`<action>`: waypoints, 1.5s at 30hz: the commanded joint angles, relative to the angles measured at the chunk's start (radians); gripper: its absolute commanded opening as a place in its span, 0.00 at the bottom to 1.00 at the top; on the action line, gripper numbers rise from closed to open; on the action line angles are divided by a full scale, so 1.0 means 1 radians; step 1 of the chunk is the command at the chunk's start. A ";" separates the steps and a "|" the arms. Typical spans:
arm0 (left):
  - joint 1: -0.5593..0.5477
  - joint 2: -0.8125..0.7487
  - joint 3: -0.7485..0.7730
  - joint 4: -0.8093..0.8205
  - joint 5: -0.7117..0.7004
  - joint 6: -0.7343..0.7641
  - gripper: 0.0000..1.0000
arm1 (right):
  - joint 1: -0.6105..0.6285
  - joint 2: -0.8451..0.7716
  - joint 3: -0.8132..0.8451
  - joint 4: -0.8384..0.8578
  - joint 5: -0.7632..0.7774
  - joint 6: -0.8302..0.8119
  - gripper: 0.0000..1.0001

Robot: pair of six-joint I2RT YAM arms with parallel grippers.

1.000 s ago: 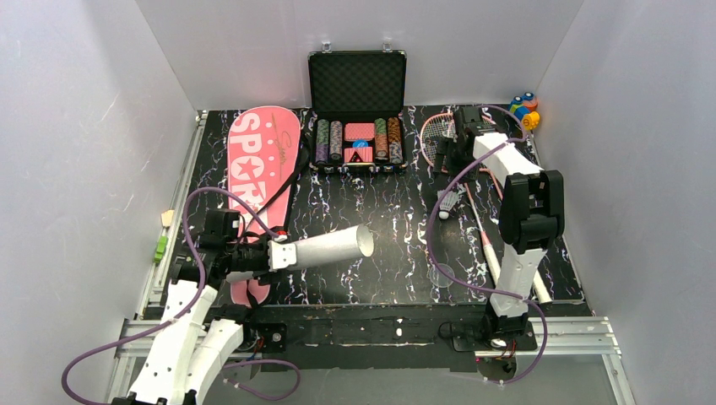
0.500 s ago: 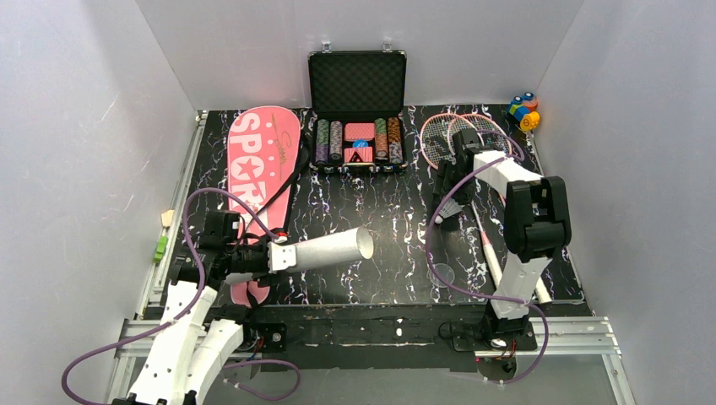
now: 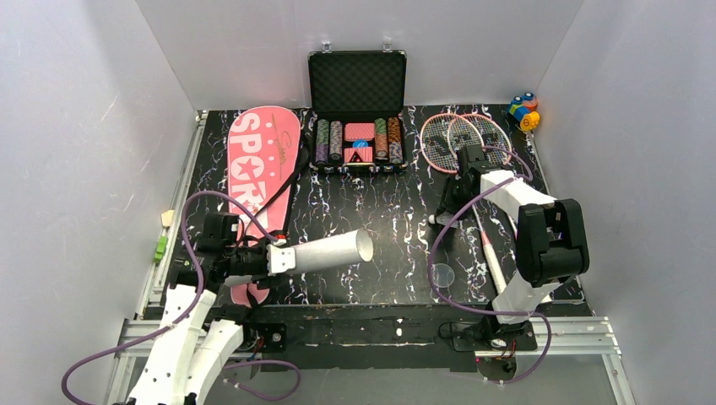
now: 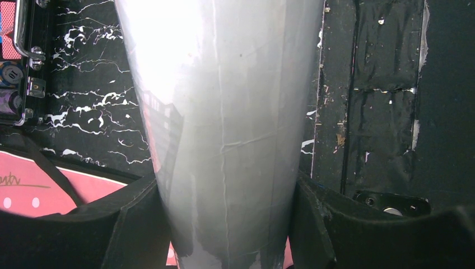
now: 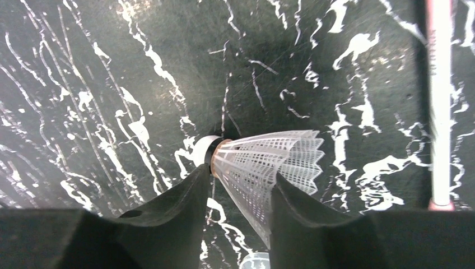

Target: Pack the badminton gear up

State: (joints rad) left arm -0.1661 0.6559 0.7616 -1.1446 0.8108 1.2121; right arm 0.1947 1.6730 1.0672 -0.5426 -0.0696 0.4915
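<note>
My left gripper [image 3: 272, 257] is shut on the near end of the long white tube [image 3: 329, 250], holding it tilted above the table with its open mouth pointing right. The tube [image 4: 224, 112] fills the left wrist view between my fingers [image 4: 129, 224]. My right gripper [image 3: 449, 205] is closing on a white shuttlecock's skirt, cork pointing left, low over the table. Two pink-framed rackets [image 3: 460, 139] lie at the back right, one handle [image 5: 439, 101] running towards the near edge. The pink "SPORT" cover [image 3: 262, 164] lies at the back left.
An open black case of poker chips [image 3: 356, 110] stands at the back centre. A small multicoloured toy [image 3: 523, 110] sits in the back right corner. A clear round cap [image 3: 442, 274] lies near the front, right of the tube's mouth. White walls enclose the table.
My right gripper has moved from over the racket heads towards the near side, down to the shuttlecock, and is closing on it. The left arm and tube have barely shifted.
</note>
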 commanded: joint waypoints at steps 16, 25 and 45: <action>-0.001 0.013 0.028 0.012 0.048 0.001 0.45 | 0.008 -0.211 0.030 -0.026 -0.067 0.038 0.01; -0.001 0.004 0.018 0.018 0.045 -0.004 0.45 | 0.071 -0.276 0.128 -0.072 -0.093 0.042 0.01; -0.001 0.068 -0.010 0.234 0.059 -0.209 0.45 | 0.413 -0.558 0.523 -0.206 -0.210 0.161 0.01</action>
State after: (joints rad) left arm -0.1661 0.7273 0.7570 -0.9867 0.8314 1.0531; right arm 0.5640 1.1072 1.5532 -0.7410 -0.2470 0.6155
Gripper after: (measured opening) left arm 0.598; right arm 0.023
